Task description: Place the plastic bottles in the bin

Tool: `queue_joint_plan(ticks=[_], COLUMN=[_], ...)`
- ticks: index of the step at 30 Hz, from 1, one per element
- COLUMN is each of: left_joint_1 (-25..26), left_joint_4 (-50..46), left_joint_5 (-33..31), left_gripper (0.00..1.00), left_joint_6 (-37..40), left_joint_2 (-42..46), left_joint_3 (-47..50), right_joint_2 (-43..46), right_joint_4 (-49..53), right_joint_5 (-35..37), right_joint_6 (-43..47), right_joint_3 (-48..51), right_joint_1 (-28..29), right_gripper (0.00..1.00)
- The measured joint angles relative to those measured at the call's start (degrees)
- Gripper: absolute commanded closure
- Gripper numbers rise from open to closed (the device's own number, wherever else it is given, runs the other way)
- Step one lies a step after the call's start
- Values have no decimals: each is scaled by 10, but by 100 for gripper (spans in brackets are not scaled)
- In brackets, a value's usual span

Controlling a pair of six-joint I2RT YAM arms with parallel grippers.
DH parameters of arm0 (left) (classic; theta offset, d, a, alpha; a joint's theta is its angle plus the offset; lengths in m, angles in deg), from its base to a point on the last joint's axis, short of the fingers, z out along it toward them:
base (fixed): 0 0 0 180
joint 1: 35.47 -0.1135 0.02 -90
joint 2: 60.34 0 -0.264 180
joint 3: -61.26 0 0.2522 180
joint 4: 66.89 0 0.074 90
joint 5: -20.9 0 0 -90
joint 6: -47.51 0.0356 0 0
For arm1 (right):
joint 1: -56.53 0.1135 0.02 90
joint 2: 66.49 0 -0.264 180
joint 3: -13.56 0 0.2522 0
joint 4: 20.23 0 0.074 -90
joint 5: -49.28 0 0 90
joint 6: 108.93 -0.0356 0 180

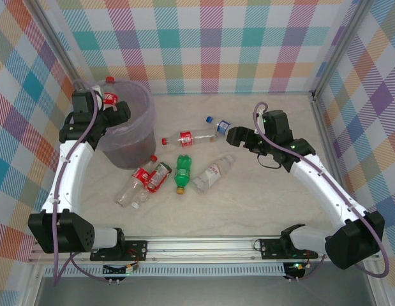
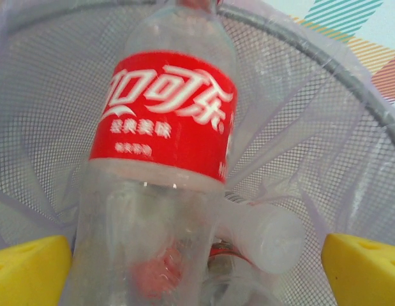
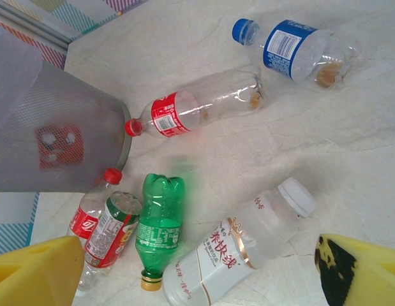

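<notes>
**Step in hand: drop into the bin.**

1. Position. In the top view the bin [image 1: 143, 122] stands at 10 o'clock on the desk [image 1: 261, 191]. A red-labelled bottle [image 1: 110, 95] stands upright over the bin mouth, its red cap at 12 o'clock above the rim.
2. Finger state. The left fingers [image 2: 31, 271] are spread wide. The pad at 3 o'clock is well apart from the bottle, and the pad at 9 o'clock is just beside it. Nothing is gripped.
3. Procedure. Hold the spread and let the bottle fall onto the white-capped bottle [image 2: 267, 237] inside the bin. Whether it is already falling freely cannot be told. Lift straight up before swinging away; a sideways exit could likely snag the thin liner or tip the light bin.
4. Other arm. The right fingers [image 3: 34, 271] are open and hold nothing, above the loose bottles at desk centre. The blue-capped bottle [image 3: 293, 48] lies at 1 o'clock in the right wrist view and the green bottle [image 3: 160, 223] at 7 o'clock. Keep this arm clear of the bin until the left arm is out.
</notes>
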Motion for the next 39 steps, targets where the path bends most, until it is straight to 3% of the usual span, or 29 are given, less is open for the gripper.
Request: queue_joint_plan(ticks=[10,22,27,33,39], left_joint_1=[0,29,106,290,367], left_joint_4=[-12,-42,-79,-122,-78], left_joint_5=[2,-5,-27,-117,-77], left_gripper=[0,6,6,5,7], left_joint_6=[13,22,38,72,-6], left_joint_2=[0,-12,-8,12,92], left_joint_3=[-91,-97,-107,-108,-13], right_joint_2=[0,-6,-50,-138,-278], right_joint_4=[-1,4,36,43,42], right_joint_5=[0,12,44,82,114], right_joint_6=[0,7,73,234,380], right_joint_3=[-1,-6,-53,-107,-170], right_joint_1=[0,0,0,-9,-20], right_gripper=[7,7,0,1,1])
